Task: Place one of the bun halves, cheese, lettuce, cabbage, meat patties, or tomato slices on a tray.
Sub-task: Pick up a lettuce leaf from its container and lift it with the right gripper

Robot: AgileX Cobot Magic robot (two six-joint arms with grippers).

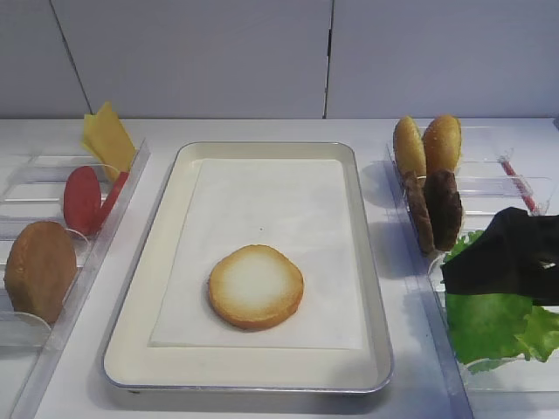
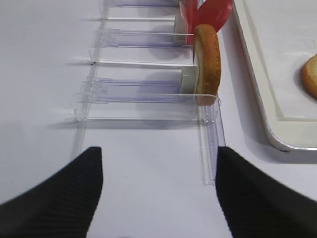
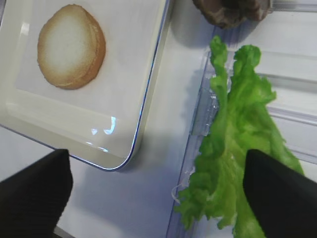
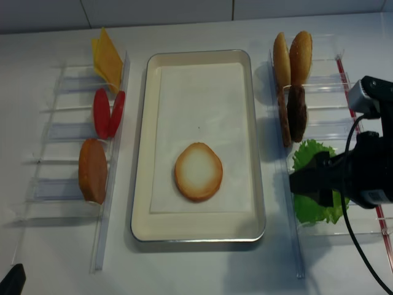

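Note:
A bun half (image 1: 256, 286) lies pale face up on the paper liner of the cream tray (image 1: 162, 253), toward its front. The ruffled green lettuce (image 3: 237, 148) stands in the clear holder to the right of the tray. My right gripper (image 3: 158, 198) hovers open above the lettuce's left edge: one finger (image 3: 280, 193) is over the leaf, the other over the table by the tray's corner. Nothing is between them. My left gripper (image 2: 158, 188) is open over bare table in front of the left holder. No separate cabbage can be made out.
The left clear holder (image 1: 105, 236) carries cheese (image 1: 107, 135), tomato slices (image 1: 83, 199) and a bun half (image 1: 39, 271). The right holder keeps two bun halves (image 1: 428, 144) and meat patties (image 1: 437, 209) behind the lettuce. A cable (image 4: 353, 203) loops off the right arm.

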